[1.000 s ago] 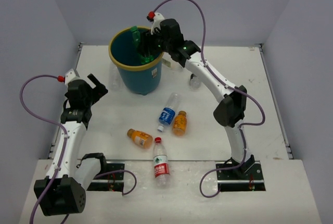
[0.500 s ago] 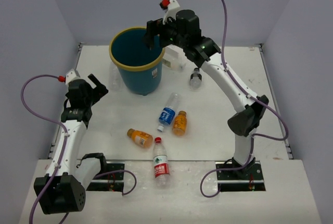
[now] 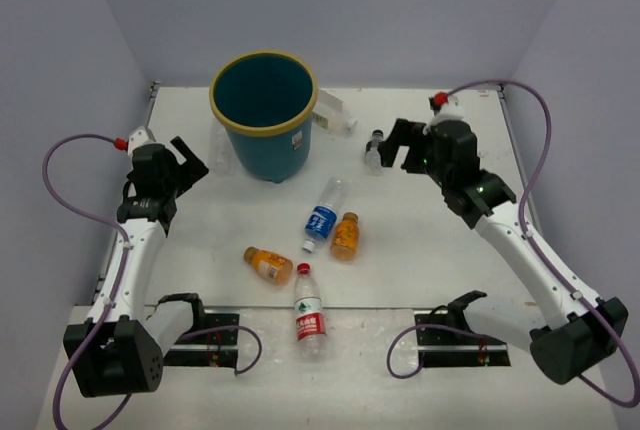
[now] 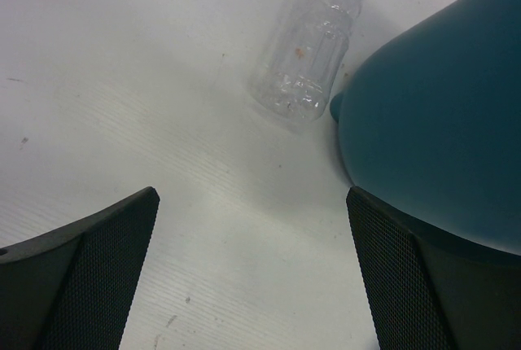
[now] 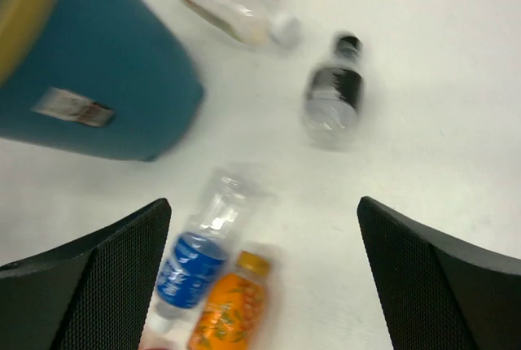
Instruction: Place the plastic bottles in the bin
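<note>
The teal bin (image 3: 268, 148) with a yellow rim stands at the back left. Lying on the table are a blue-labelled bottle (image 3: 322, 215), two orange bottles (image 3: 346, 236) (image 3: 268, 264), a red-labelled bottle (image 3: 309, 316), a dark-capped bottle (image 3: 374, 150) and two clear ones (image 3: 335, 110) (image 3: 219, 145). My left gripper (image 3: 192, 162) hangs open left of the bin, and its wrist view shows the clear bottle (image 4: 313, 41) beside the bin wall (image 4: 440, 122). My right gripper (image 3: 400, 145) is open and empty just right of the dark-capped bottle (image 5: 334, 98).
In the blurred right wrist view, the blue-labelled bottle (image 5: 195, 260) and an orange bottle (image 5: 232, 309) lie low between the fingers, with the bin (image 5: 89, 81) to the left. Purple cables loop from both arms. Walls close the table at the back and sides.
My right gripper opened over the bin, then swung right and down to the dark-capped bottle. The green bottle it held is out of sight. The left arm barely moved.
</note>
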`<act>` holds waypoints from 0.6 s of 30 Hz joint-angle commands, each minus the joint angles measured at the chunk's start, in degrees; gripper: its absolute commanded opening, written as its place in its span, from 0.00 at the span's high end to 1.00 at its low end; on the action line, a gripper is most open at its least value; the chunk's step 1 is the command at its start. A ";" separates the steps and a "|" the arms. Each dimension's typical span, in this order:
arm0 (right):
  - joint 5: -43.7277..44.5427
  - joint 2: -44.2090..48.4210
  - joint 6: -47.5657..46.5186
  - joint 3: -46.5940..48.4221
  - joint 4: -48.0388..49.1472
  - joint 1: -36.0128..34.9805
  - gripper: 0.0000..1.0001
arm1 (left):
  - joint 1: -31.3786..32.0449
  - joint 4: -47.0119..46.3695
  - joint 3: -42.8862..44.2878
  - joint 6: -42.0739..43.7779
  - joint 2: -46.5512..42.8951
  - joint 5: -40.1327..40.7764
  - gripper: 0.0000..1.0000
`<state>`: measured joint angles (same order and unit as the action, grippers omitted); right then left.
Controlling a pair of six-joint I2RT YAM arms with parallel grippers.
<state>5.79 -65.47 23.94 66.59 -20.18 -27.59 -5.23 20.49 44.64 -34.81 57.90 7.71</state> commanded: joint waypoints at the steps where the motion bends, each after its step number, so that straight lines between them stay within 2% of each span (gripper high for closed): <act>1: 6.32 8.51 10.81 -17.40 1.55 3.13 0.01 | -0.27 -1.97 1.13 1.76 -0.59 -1.95 0.00; 4: 8.23 14.12 13.48 -24.38 3.74 4.21 0.01 | -0.21 -4.07 -0.72 1.32 -1.12 -3.34 0.00; 12: 8.40 19.06 16.12 -27.74 3.74 4.74 0.01 | -0.30 -8.09 -2.02 3.49 0.73 -5.11 0.00; 14: 7.26 19.07 16.11 -27.50 3.64 4.79 0.01 | -0.44 -10.65 -0.75 5.31 3.84 -6.35 0.00; 17: 6.46 18.96 15.72 -27.32 3.82 4.74 0.01 | -2.00 -9.43 4.19 7.14 11.83 -8.32 0.00; 18: 6.63 18.88 15.41 -27.40 4.11 4.74 0.01 | -3.20 -9.86 4.90 8.63 13.63 -11.80 0.00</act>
<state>12.34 -46.54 38.29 38.85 -18.63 -22.92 -5.57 14.41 44.18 -31.57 63.61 2.13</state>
